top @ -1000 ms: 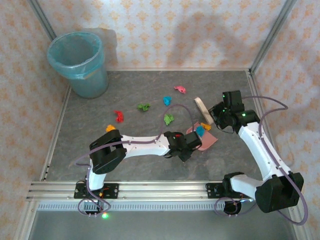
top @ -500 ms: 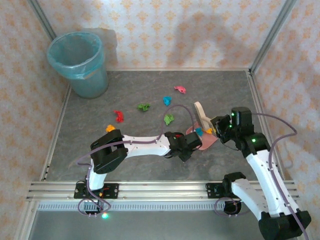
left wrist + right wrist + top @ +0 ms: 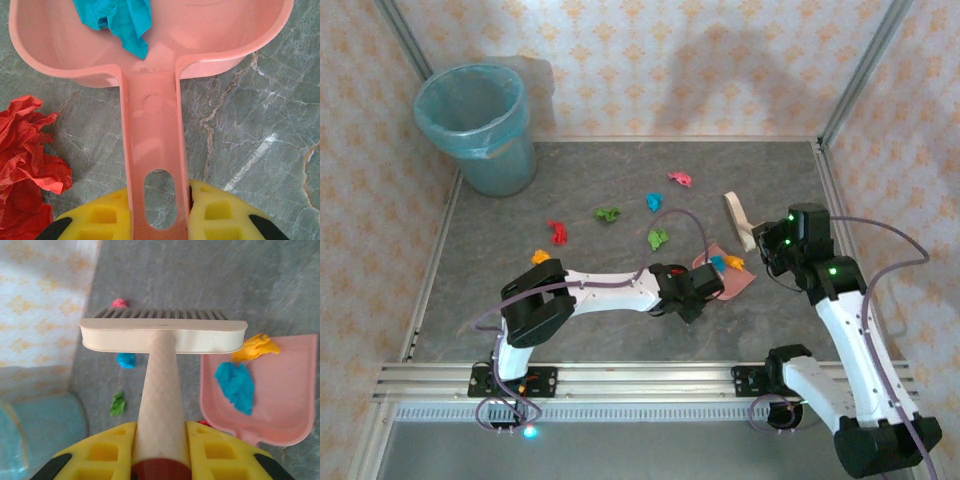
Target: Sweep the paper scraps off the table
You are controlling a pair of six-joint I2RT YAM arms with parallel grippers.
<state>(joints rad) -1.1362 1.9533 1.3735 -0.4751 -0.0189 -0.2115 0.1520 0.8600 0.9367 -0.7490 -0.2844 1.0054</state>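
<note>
My left gripper [image 3: 696, 288] [image 3: 157, 215] is shut on the handle of the pink dustpan [image 3: 732, 280] [image 3: 150, 55], which lies flat on the table [image 3: 620, 330]. A blue paper scrap [image 3: 122, 17] [image 3: 235, 385] lies inside it, and an orange one [image 3: 733, 264] [image 3: 255, 347] sits at its lip. A red wad [image 3: 25, 150] lies beside the handle. My right gripper [image 3: 770, 245] [image 3: 160, 450] is shut on the cream brush [image 3: 737, 220] [image 3: 162, 335], held up just behind the pan. Pink [image 3: 679, 179], blue [image 3: 654, 201], two green [image 3: 607, 213] [image 3: 658, 239], red [image 3: 557, 232] and orange [image 3: 540, 257] scraps lie scattered to the left.
A light-blue lined bin [image 3: 480, 125] stands at the back left corner. Aluminium rails [image 3: 620, 380] edge the table front, and peach patterned walls [image 3: 670, 60] close in the back and sides.
My right arm lifted the brush a little and shifted it slightly to the right. The left arm and dustpan stayed put.
</note>
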